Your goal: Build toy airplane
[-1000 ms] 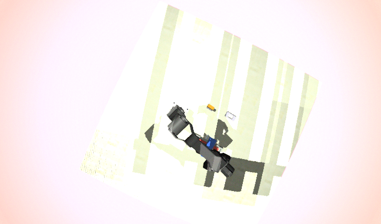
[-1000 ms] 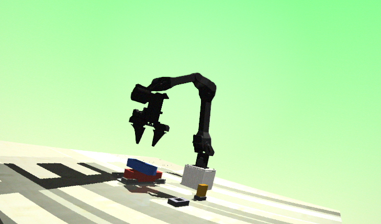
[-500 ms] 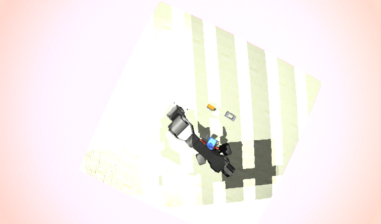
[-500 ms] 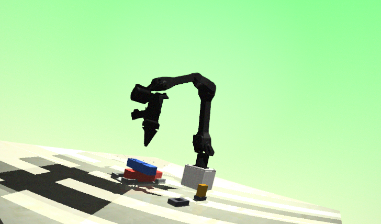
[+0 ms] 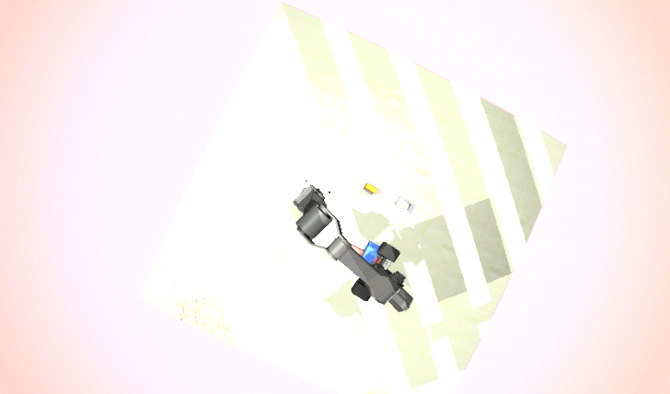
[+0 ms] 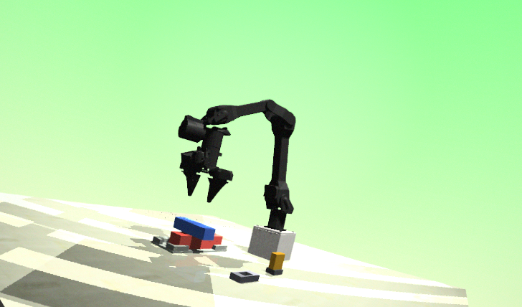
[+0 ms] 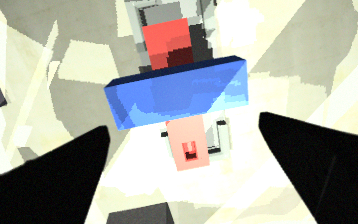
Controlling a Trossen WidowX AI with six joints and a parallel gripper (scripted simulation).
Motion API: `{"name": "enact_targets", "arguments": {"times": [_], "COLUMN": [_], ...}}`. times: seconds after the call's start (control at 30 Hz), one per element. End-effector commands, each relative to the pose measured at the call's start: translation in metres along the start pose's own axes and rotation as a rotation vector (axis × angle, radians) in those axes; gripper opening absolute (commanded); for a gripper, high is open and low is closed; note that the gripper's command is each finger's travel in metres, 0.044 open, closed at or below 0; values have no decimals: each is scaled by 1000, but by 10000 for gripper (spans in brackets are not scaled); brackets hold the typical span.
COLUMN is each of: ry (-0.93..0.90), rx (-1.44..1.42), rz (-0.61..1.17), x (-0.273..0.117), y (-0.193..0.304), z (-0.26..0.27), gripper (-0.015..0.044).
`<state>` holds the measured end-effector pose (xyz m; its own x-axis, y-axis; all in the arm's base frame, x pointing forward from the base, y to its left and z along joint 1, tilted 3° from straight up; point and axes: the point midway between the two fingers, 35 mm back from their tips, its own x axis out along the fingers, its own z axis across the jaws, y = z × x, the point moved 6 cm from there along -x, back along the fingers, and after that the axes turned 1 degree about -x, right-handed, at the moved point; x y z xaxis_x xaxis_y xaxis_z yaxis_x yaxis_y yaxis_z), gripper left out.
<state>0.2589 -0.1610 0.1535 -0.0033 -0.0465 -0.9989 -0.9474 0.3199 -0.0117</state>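
From the top, the yellow tail fin [image 5: 371, 188] [image 6: 277, 261] lies toward the arm's base side, off from the gripper [image 5: 375, 271] [image 6: 199, 199] [image 7: 184, 122]. From outside, it stands upright, low beside the base. Up close, the fingers are wide apart, holding nothing.

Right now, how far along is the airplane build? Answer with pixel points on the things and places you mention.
Looks done: red fuselage [image 6: 204, 244] [image 7: 168, 42] in the cradle [image 6: 178, 248] [image 7: 224, 142], blue wing [image 5: 370, 251] [image 6: 194, 227] [image 7: 177, 92] across its top; wing tab hidden. In hand: nothing, the hand [image 6: 199, 199] [image 7: 184, 125] is open above. Left: yellow tail fin [image 5: 371, 188] [image 6: 277, 261] stands apart, tail socket [image 7: 190, 151] unfilled.
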Motion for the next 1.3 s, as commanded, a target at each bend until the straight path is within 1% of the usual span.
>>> {"name": "enact_targets", "arguments": {"times": [0.0, 0.13, 0.3, 0.47, 0.63, 0.7, 0.83, 0.9, 1.03, 1.2, 1.27], "ry": [2, -5, -13, -17, -18, -17, -17, -17, -17, -17, -17], "rx": [-24, -24, -24, -24, -24, -24, -25, -27, -26, -24, -24], "rz": [2, 1, 2, 6, 11, 13, 13, 13, 13, 13, 13], "x": [0, -1, -2, -1, 2, 3, 4, 16, 55, 61, 70], "y": [0, 6, 30, 68, 117, 130, 132, 131, 132, 133, 133], "z": [2, 52, 120, 176, 216, 224, 225, 226, 226, 226, 226], "gripper": [440, 440, 440, 440, 440, 440, 440, 440, 440, 440, 440]}}
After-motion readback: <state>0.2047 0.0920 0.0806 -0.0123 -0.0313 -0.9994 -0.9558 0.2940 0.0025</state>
